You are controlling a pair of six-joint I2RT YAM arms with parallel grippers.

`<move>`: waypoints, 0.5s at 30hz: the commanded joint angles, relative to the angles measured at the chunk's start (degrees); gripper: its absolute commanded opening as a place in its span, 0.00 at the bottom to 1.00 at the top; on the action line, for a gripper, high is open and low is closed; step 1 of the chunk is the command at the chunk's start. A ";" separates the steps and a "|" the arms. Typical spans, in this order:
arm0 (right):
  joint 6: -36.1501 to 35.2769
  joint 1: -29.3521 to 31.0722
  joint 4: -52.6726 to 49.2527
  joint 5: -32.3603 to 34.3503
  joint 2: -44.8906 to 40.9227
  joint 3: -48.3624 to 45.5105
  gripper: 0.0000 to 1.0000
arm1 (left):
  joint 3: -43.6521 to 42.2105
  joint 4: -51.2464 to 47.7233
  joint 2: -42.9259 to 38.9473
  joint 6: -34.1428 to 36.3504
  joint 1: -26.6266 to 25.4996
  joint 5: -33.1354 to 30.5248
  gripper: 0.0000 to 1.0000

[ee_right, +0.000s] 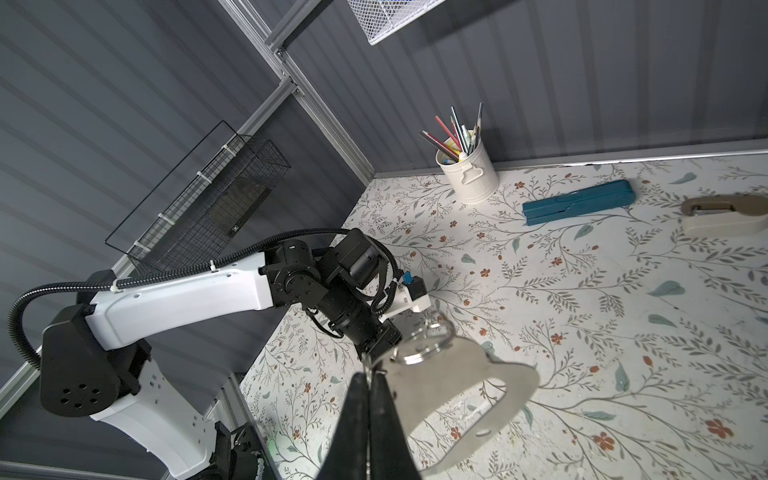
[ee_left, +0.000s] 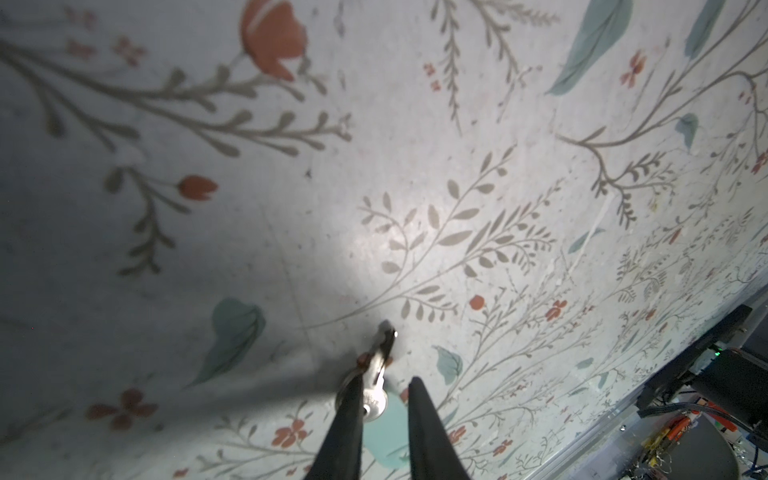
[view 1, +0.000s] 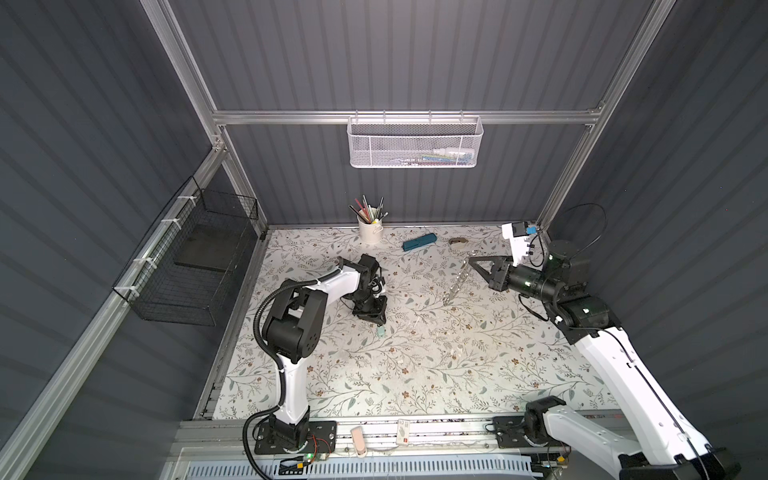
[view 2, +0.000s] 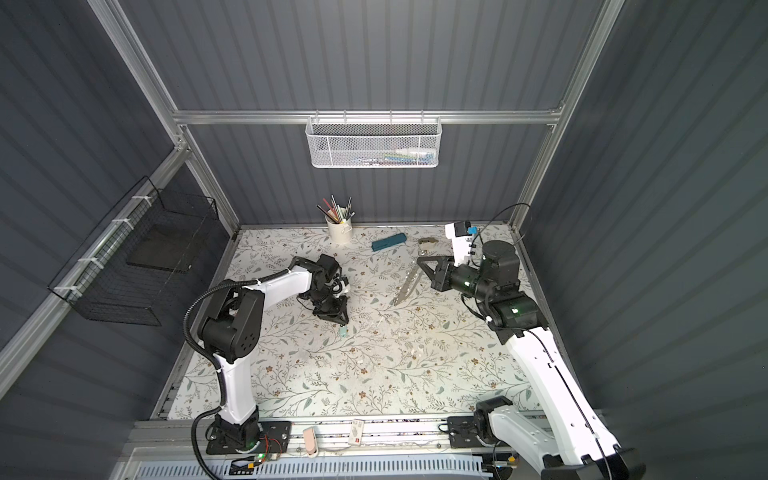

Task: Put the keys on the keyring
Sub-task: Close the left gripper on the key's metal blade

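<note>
Here, over the floral table (view 1: pixel 457 374), the right gripper (ee_right: pixel 370 376) was closed tight on the edge of the keyring (ee_right: pixel 465 357), at the far right side. The left gripper (ee_left: pixel 384 380) stood low near the middle, fingers narrow around one of the keys (ee_left: pixel 380 353) and its mint tag (ee_left: pixel 384 419); a real pinch I could not tell

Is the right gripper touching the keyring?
Touching. The right wrist view shows the right gripper shut on the keyring, pinching its edge.

Floral-print table (view 1: pixel 415 374), white pencil cup (view 1: pixel 370 232), teal case (view 1: pixel 419 242) (near far edge), beige stapler
</note>
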 commanded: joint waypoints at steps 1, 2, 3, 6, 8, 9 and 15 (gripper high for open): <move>-0.07 0.40 1.19 -0.91 -0.41 0.13 0.04 | 3.30 -1.56 -2.29 0.88 0.49 -4.12 0.22; -0.08 0.42 1.09 -0.95 -0.34 0.09 0.04 | 3.46 -1.46 -2.60 0.80 0.56 -4.51 0.22; -0.11 0.41 1.10 -0.83 -0.36 0.05 0.04 | 3.52 -1.37 -2.80 0.80 0.59 -4.55 0.22; 0.06 0.44 1.16 -0.79 -0.50 -0.21 0.04 | 3.87 -2.02 -2.55 1.01 0.77 -4.73 0.22; 0.10 0.44 1.08 -0.74 -0.53 -0.35 0.04 | 3.82 -2.57 -2.05 1.08 0.84 -5.68 0.22; 0.04 0.43 1.14 -0.77 -0.59 -0.39 0.04 | 3.90 -3.08 -1.63 1.20 1.12 -6.00 0.22; 0.02 0.43 1.17 -0.70 -0.59 -0.39 0.04 | 3.69 -4.14 0.13 1.56 1.72 -3.99 0.21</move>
